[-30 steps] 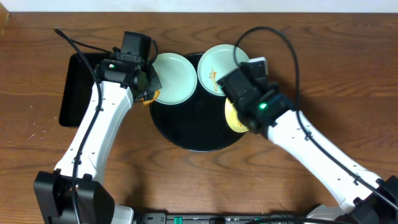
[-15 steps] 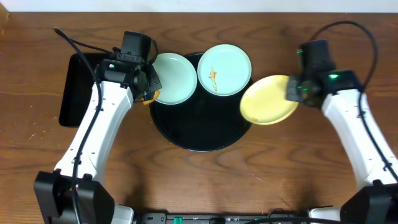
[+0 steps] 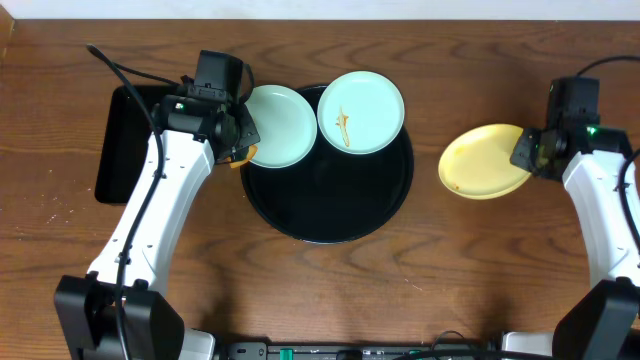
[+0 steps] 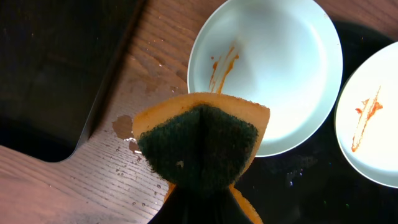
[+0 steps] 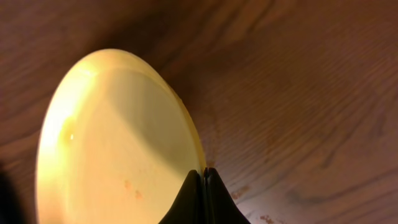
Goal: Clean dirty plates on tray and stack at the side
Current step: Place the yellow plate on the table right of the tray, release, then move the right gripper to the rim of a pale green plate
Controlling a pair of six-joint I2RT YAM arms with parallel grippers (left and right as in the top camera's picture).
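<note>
The round black tray (image 3: 330, 215) sits mid-table. Two pale blue-green plates with orange sauce streaks rest on its far rim: one at the left (image 3: 280, 125) (image 4: 273, 68), one at the right (image 3: 362, 110) (image 4: 373, 118). My left gripper (image 3: 238, 140) is shut on an orange sponge with a dark green scrub face (image 4: 199, 146), held beside the left plate's near edge. My right gripper (image 3: 525, 150) is shut on the rim of the pale yellow plate (image 3: 482, 162) (image 5: 112, 143), held tilted over the wood to the right of the tray.
A smaller black rectangular tray (image 3: 125, 135) (image 4: 56, 68) lies at the far left. The wood by it is wet with drops (image 4: 124, 174). Cables run along the table's near edge.
My right arm has carried the yellow plate from the tray's right side out over the table to the right. The left arm and sponge have not moved.
</note>
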